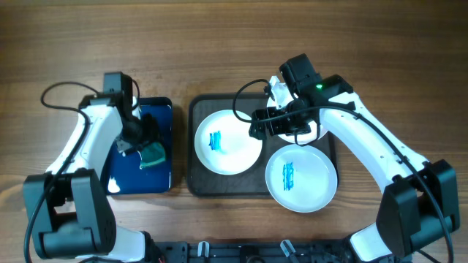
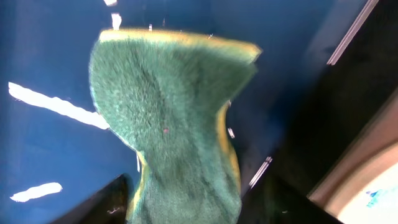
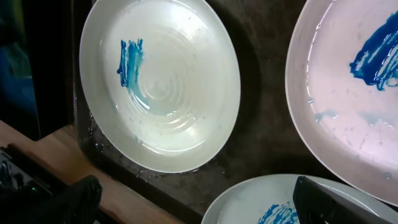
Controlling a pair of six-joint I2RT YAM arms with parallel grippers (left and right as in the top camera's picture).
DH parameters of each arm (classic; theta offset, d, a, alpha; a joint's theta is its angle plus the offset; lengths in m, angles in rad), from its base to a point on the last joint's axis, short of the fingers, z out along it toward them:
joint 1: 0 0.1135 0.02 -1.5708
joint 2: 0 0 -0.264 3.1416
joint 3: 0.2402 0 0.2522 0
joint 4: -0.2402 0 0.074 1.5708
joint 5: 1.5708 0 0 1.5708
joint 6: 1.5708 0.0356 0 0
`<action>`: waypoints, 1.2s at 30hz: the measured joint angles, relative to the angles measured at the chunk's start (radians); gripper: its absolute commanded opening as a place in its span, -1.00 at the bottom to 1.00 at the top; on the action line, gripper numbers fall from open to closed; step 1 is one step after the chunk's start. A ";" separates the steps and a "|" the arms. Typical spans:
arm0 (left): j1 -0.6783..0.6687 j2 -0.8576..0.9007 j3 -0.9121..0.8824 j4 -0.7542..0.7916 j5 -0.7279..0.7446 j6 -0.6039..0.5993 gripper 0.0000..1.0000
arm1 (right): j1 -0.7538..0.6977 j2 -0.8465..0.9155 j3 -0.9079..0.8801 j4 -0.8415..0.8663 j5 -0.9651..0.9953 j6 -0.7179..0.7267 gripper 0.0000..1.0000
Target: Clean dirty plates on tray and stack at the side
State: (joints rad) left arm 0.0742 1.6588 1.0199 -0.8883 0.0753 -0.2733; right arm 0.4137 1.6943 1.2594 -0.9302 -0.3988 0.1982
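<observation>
While right gripper [image 1: 259, 126] hovers, jaws spread | three dirty plates [image 1: 228, 141] lie beneath on the tray [image 1: 196, 183] | left gripper [image 1: 142, 146] opens around green sponge [image 1: 154, 155] over blue tray [image 1: 121, 179]

We find no words, labels, brand names or numbers that can be read in any of the three views. The only markings on the dirty plates [image 3: 186, 56] are blue smears near their middles. They are loose scribbles, not letters or figures. The white streaks on the glossy blue tray [image 2: 37, 149] are glare, not print.
</observation>
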 measured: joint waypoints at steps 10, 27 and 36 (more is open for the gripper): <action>0.022 0.042 -0.080 0.115 -0.045 0.002 0.39 | 0.000 0.000 0.000 -0.005 0.000 0.000 0.99; 0.065 0.064 -0.081 0.214 -0.025 -0.004 -0.88 | 0.000 0.000 0.000 -0.005 0.000 0.003 1.00; 0.066 0.063 -0.082 0.222 -0.022 -0.021 -0.92 | 0.000 0.000 0.000 -0.005 0.000 0.007 0.99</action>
State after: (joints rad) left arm 0.1398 1.7218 0.9379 -0.6659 0.0536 -0.2947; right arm 0.4137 1.6943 1.2594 -0.9348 -0.3985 0.2050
